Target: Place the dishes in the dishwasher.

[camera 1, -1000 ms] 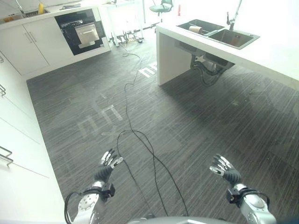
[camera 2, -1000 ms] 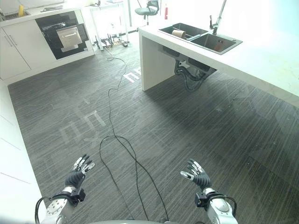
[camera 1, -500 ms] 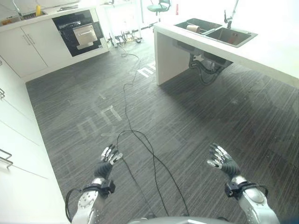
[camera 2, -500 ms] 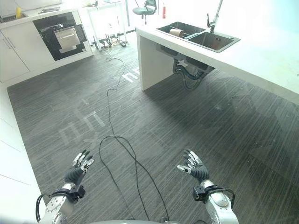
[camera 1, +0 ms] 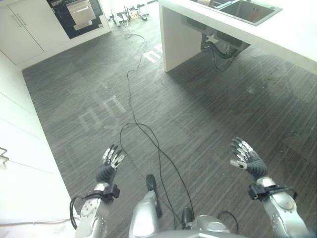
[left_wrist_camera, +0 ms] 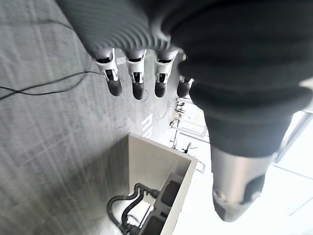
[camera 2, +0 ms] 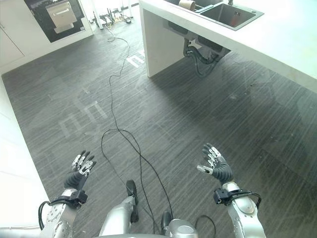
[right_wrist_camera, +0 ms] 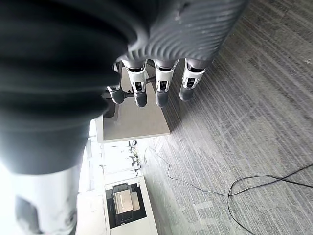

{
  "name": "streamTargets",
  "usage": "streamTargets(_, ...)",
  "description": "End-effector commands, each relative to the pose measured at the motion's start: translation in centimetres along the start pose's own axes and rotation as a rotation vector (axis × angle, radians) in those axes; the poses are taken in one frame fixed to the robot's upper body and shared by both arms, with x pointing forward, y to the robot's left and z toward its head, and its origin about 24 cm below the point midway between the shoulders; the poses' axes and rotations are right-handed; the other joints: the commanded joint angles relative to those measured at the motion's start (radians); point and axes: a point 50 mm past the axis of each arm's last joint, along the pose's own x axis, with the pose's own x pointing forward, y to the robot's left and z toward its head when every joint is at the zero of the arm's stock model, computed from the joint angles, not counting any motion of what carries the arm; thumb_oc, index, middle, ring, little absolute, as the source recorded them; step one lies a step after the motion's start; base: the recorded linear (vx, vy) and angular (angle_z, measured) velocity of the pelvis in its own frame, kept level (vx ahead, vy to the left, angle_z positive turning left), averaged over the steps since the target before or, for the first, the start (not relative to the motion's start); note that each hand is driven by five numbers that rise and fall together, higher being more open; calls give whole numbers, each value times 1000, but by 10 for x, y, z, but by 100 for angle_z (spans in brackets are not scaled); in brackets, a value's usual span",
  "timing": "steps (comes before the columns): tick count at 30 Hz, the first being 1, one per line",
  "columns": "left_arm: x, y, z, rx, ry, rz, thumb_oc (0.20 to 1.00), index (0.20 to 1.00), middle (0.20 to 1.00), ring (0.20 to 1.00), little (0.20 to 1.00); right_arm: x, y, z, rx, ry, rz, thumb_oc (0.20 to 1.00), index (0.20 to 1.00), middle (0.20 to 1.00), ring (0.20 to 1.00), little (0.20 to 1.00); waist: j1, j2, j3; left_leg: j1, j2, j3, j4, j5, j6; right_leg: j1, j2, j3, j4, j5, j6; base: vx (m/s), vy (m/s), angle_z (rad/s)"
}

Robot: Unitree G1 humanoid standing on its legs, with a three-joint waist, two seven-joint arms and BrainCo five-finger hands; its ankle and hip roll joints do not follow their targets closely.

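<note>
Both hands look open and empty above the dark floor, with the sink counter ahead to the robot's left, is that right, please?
Not quite: the sink counter stands ahead to the robot's right, as the right eye view shows. The left hand and right hand are indeed open and empty above the dark floor.

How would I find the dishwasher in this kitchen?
Look along the white cabinets on the far wall, across the dark striped floor from the sink counter. The dishwasher is the one black opening among those plain white doors, with a pale grey panel inside it.
</note>
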Motion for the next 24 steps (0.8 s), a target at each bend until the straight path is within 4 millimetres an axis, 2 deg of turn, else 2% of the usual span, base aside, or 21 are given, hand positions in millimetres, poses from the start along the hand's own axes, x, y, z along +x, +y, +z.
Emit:
streamTargets(1, 0, -6, 36, 47, -174, -78, 1000, 1000, 1000, 1000, 1000, 0, -2, 35, -89, -170, 29, 1000, 1000, 1000, 1000, 1000, 32, -6, -73, 87, 3, 10, -25, 87, -29, 87, -72, 4, 71, -176, 92, 577, 263, -27)
streamTargets(3, 2, -7, 42, 92, -183, -90, 1000, 1000, 1000, 1000, 1000, 0, 0, 35, -77, -176, 30, 1000, 1000, 1000, 1000, 1000, 44, -23, -81, 92, -19, 18, -9, 60, 8, 93, -106, -4, 116, -189, 124, 484, 227, -33)
streamTargets(4, 2, -7, 47, 116, -191, -101, 1000, 1000, 1000, 1000, 1000, -2, 0, 37, -63, -184, 27, 1000, 1000, 1000, 1000, 1000, 62, -41, -95, 91, -51, -22, 2, 36, 28, 98, -135, 1, 142, -180, 151, 440, 191, -56)
streamTargets(5, 1, -7, 48, 119, -193, -103, 1000, 1000, 1000, 1000, 1000, -3, 0, 37, -59, -185, 25, 1000, 1000, 1000, 1000, 1000, 66, -47, -101, 92, -59, -27, 3, 33, 34, 99, -145, 1, 154, -166, 163, 533, 256, -67)
streamTargets(7, 1, -7, 56, 135, -210, -134, 1000, 1000, 1000, 1000, 1000, -6, -1, 40, -31, -200, 6, 1000, 1000, 1000, 1000, 1000, 79, -77, -137, 107, -106, -50, 0, 10, 82, 74, -193, 11, 260, -34, 235, 490, 281, -30)
streamTargets(8, 1, -8, 59, 155, -224, -151, 1000, 1000, 1000, 1000, 1000, -5, 2, 40, -1, -211, -3, 1000, 1000, 1000, 1000, 1000, 81, -84, -152, 131, -138, -79, -15, -3, 103, 20, -218, 26, 407, 65, 273, 399, 252, 12)
streamTargets(9, 2, -8, 61, 160, -225, -158, 1000, 1000, 1000, 1000, 1000, -5, 3, 40, 5, -213, -6, 1000, 1000, 1000, 1000, 1000, 82, -72, -158, 137, -136, -89, -15, -10, 109, -14, -216, 35, 493, 103, 277, 464, 262, 2)
streamTargets(10, 4, -9, 63, 174, -226, -169, 1000, 1000, 1000, 1000, 1000, -4, 7, 40, 6, -218, -17, 1000, 1000, 1000, 1000, 1000, 77, -58, -161, 162, -144, -118, -13, -33, 122, -103, -213, 59, 658, 154, 275, 351, 196, 22)
streamTargets(11, 5, -10, 63, 183, -231, -169, 1000, 1000, 1000, 1000, 1000, -2, 10, 39, 10, -220, -15, 1000, 1000, 1000, 1000, 1000, 68, -43, -158, 185, -142, -130, -14, -46, 128, -183, -209, 77, 751, 167, 263, 467, 211, 17)
streamTargets(12, 8, -13, 65, 196, -241, -169, 1000, 1000, 1000, 1000, 1000, 2, 15, 37, 8, -219, -11, 1000, 1000, 1000, 1000, 1000, 60, -27, -152, 213, -140, -144, -20, -57, 131, -281, -202, 70, 771, 139, 235, 329, 96, 23)
streamTargets(13, 8, -13, 66, 198, -246, -171, 1000, 1000, 1000, 1000, 1000, 3, 14, 36, -1, -218, -16, 1000, 1000, 1000, 1000, 1000, 57, -32, -150, 217, -146, -144, -20, -55, 129, -291, -190, 60, 718, 114, 228, 410, -25, 11)
streamTargets(14, 10, -14, 71, 198, -258, -184, 1000, 1000, 1000, 1000, 1000, 3, 10, 38, -18, -221, -26, 1000, 1000, 1000, 1000, 1000, 50, -34, -142, 228, -148, -152, -19, -51, 120, -290, -155, 19, 579, 45, 212, 445, -175, 39)
streamTargets(15, 12, -14, 76, 199, -269, -194, 1000, 1000, 1000, 1000, 1000, 2, 5, 41, -18, -230, -44, 1000, 1000, 1000, 1000, 1000, 39, -46, -132, 245, -157, -158, -21, -57, 110, -293, -139, -12, 387, 42, 201, 522, -211, 70)
streamTargets(16, 12, -14, 78, 200, -274, -201, 1000, 1000, 1000, 1000, 1000, 0, 2, 42, -18, -236, -57, 1000, 1000, 1000, 1000, 1000, 29, -50, -123, 262, -158, -162, -23, -67, 104, -285, -132, -25, 283, 50, 194, 597, -267, 88)
streamTargets(17, 12, -15, 81, 205, -288, -205, 1000, 1000, 1000, 1000, 1000, -3, -3, 45, -18, -249, -72, 1000, 1000, 1000, 1000, 1000, 7, -63, -113, 295, -166, -166, -27, -87, 95, -315, -141, -26, 96, 116, 210, 501, -213, 96)
streamTargets(19, 11, -17, 85, 207, -323, -194, 1000, 1000, 1000, 1000, 1000, -3, -5, 52, -22, -278, -70, 1000, 1000, 1000, 1000, 1000, -21, -60, -94, 350, -165, -165, -36, -119, 98, -397, -166, -34, 47, 223, 236, 454, -198, 148)
streamTargets(20, 11, -19, 88, 211, -346, -190, 1000, 1000, 1000, 1000, 1000, -2, -5, 55, -22, -297, -66, 1000, 1000, 1000, 1000, 1000, -28, -58, -86, 370, -168, -171, -34, -137, 109, -436, -169, -20, 89, 246, 237, 511, -306, 146)
streamTargets(21, 10, -18, 92, 216, -378, -200, 1000, 1000, 1000, 1000, 1000, -1, -3, 59, -30, -321, -71, 1000, 1000, 1000, 1000, 1000, -24, -66, -92, 365, -172, -166, -3, -164, 109, -396, -171, -21, 63, 203, 222, 565, -403, 81)
streamTargets(22, 8, -20, 93, 200, -402, -187, 1000, 1000, 1000, 1000, 1000, 0, -3, 62, -57, -331, -74, 1000, 1000, 1000, 1000, 1000, -26, -73, -110, 367, -174, -163, 46, -191, 96, -337, -165, -23, 6, 211, 208, 547, -426, 30)
streamTargets(24, 9, -21, 95, 149, -425, -165, 1000, 1000, 1000, 1000, 1000, 5, -3, 71, -90, -358, -72, 1000, 1000, 1000, 1000, 1000, -32, -73, -135, 391, -164, -133, 131, -237, 79, -304, -162, -39, 4, 191, 179, 399, -335, -4)
